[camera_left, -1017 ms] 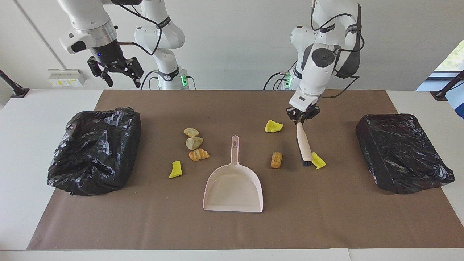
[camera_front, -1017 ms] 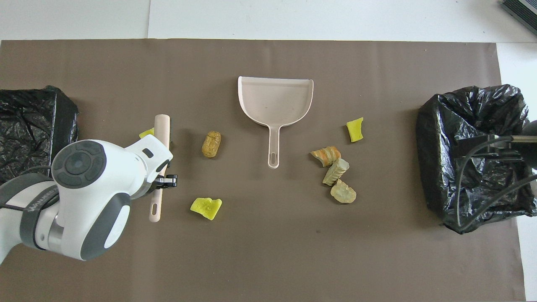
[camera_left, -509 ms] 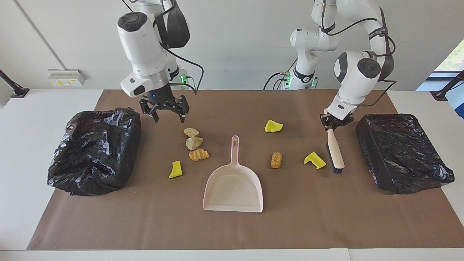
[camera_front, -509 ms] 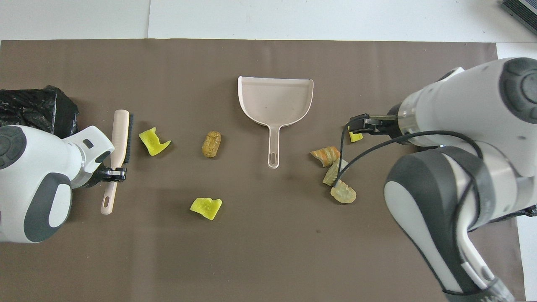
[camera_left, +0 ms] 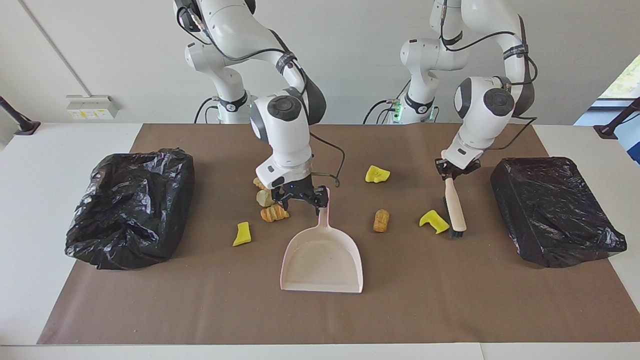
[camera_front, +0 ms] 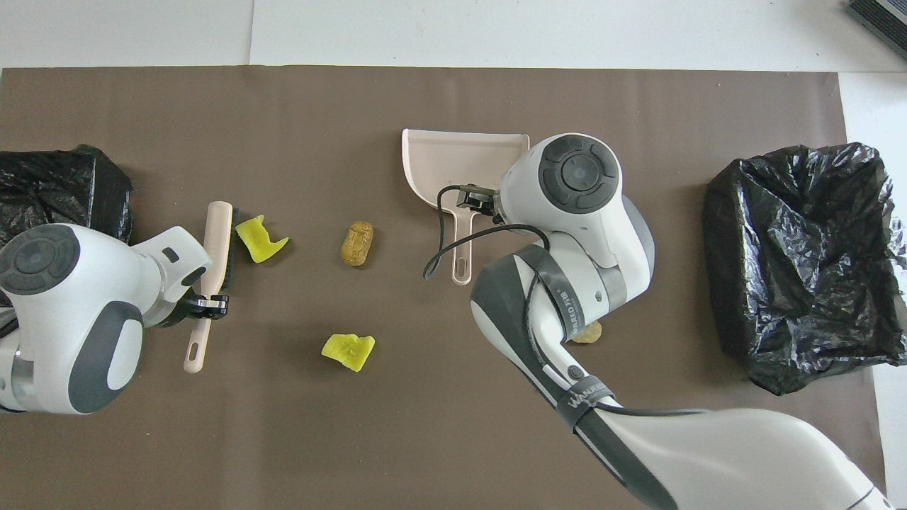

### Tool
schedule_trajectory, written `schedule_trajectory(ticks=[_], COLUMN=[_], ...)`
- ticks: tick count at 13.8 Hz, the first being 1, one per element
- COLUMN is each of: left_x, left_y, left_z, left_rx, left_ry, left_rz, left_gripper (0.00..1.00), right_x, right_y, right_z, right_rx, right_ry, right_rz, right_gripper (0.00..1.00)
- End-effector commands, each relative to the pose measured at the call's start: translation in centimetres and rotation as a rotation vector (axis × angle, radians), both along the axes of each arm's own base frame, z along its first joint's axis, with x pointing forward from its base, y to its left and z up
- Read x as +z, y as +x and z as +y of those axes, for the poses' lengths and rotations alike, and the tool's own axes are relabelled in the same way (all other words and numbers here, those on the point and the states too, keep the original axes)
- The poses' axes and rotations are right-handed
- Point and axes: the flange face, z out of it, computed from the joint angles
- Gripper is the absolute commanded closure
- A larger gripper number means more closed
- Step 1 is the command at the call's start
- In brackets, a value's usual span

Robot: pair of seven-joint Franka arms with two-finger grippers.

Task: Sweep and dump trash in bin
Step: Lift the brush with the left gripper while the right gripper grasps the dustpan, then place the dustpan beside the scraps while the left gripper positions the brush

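- left gripper (camera_left: 452,172): clamped on the handle of the brush (camera_left: 455,205), which slants down so its dark bristles meet the brown mat (camera_left: 450,300) just beside a yellow lump (camera_left: 434,221), on that lump's left-arm side; the angle suits pushing the lump toward the dustpan (camera_left: 322,257).
- right gripper (camera_left: 302,197): jaws wide, still well above the top of the dustpan's handle, apparently placed to take it; not yet gripping.
- trash: the yellow lump by the bristles, an orange-brown lump (camera_left: 381,220) between it and the pan, another yellow lump (camera_left: 377,174) nearer the robots, a yellow piece (camera_left: 242,233) and a cluster (camera_left: 272,212) toward the right arm's end, partly hidden by the gripper.
- dustpan: flat mid-mat, mouth facing away from the robots, empty.
- bin bags: one open bag (camera_left: 130,207) at the right arm's end, one (camera_left: 555,210) at the left arm's end, each well apart from the trash.
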Motion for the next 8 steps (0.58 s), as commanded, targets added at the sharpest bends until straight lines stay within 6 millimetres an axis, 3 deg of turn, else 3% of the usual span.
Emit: schedule_trajectory(ticks=[1, 4, 7, 8], left_x=[-1.0, -0.9, -1.0, -1.2], left_y=[0.0, 0.2, 0.4, 0.5], left_z=[-0.2, -1.1, -1.9, -2.0], left_rx=[0.008, 0.022, 0.024, 0.026], left_ry=[0.009, 0.006, -0.001, -0.003], left_rz=[-0.012, -0.041, -0.052, -0.055], left_gripper=[1.0, 1.0, 1.0, 1.0], right_x=[-2.0, -3.7, -4.1, -4.0], right_y=[-0.4, -2.4, -2.0, -2.4], right_z=[3.3, 3.4, 2.2, 2.6], right_rx=[0.0, 0.075, 0.157, 0.16], right_ry=[0.011, -0.017, -0.035, -0.036], right_rz=[0.002, 0.031, 0.035, 0.04], right_gripper=[0.0, 0.0, 0.0, 0.0])
